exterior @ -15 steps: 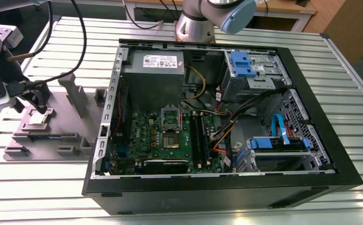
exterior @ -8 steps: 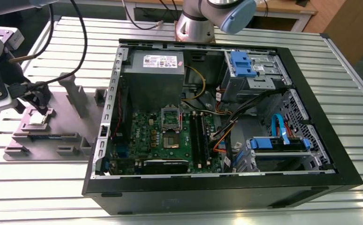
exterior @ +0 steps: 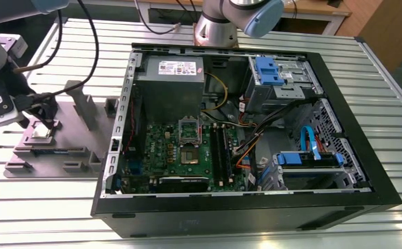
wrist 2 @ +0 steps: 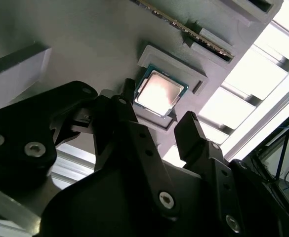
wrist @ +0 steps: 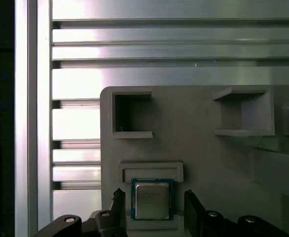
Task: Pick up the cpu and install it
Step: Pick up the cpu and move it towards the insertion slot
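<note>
The cpu is a small square chip with a silvery top. It lies flat in a raised pocket of the grey fixture plate, at the exterior view's left, outside the computer case. My gripper hangs just above it, open. In both wrist views the two black fingers stand on either side of the cpu, with a small gap on each side and nothing clamped. The motherboard socket, a metal frame with a dark centre, sits inside the case with its cover plate raised.
The open black computer case fills the middle, with a grey power-supply box, cables and blue drive brackets. A thin memory stick rests on the fixture beside upright grey blocks. A second robot base stands behind the case.
</note>
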`<control>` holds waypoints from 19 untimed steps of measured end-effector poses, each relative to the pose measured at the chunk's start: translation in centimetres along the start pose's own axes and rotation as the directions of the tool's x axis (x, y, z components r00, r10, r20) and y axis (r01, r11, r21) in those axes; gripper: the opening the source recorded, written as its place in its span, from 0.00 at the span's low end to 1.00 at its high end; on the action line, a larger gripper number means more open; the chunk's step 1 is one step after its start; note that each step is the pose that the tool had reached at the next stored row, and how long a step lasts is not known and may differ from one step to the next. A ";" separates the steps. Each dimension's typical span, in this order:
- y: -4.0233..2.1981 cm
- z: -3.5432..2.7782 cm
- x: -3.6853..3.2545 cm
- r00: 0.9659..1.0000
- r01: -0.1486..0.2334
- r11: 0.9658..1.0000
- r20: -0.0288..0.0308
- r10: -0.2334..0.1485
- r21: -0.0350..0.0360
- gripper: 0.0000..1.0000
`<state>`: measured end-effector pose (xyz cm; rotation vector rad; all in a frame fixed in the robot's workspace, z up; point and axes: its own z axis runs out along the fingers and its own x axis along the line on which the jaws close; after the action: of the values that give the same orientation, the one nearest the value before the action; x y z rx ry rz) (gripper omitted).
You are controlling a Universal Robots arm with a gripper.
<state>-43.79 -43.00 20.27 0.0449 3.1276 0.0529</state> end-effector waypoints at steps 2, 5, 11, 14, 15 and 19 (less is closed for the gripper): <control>-0.01 0.16 0.00 1.000 0.014 1.000 -0.002 -0.014 0.000 0.59; -0.02 0.44 0.01 1.000 0.028 1.000 -0.004 -0.028 0.000 0.59; -0.04 1.08 0.02 0.999 0.049 0.999 -0.007 -0.049 0.000 0.59; -0.05 1.22 0.02 0.998 0.058 0.998 -0.008 -0.058 -0.001 0.59; -0.05 1.24 0.02 0.998 0.059 0.998 -0.008 -0.059 0.000 0.59; -0.06 1.54 0.02 0.998 0.059 0.998 -0.008 -0.059 -0.001 0.59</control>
<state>-43.79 -43.01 18.73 -0.0472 3.1343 0.0532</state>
